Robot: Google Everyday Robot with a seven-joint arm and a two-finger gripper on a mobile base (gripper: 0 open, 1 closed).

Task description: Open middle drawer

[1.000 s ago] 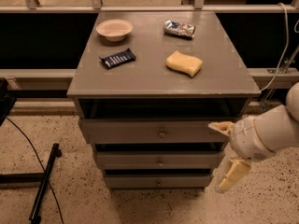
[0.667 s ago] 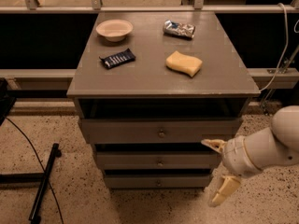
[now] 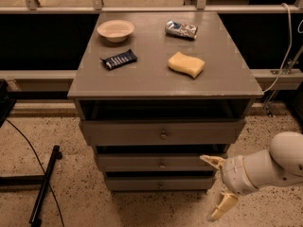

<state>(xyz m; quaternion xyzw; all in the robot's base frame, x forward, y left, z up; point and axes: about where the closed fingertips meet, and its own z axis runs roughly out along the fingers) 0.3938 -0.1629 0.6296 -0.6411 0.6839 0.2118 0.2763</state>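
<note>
claw (image 3: 217,184) spread wide, empty, by the right end of the middle drawer (image 3: 137,163) | drawer shut | I judge rigid wood, slides stiffly; I'd pinch its small centre knob (image 3: 162,165)

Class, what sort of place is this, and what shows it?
Likely a robot test lab: speckled floor, cables beside a lone drawer cabinet, and the gripper, jaws open, low at its right front.

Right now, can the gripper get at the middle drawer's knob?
Probably yes. The gripper hangs open at the cabinet's lower right, level with the middle drawer; nothing stands between it and the knob.
</note>
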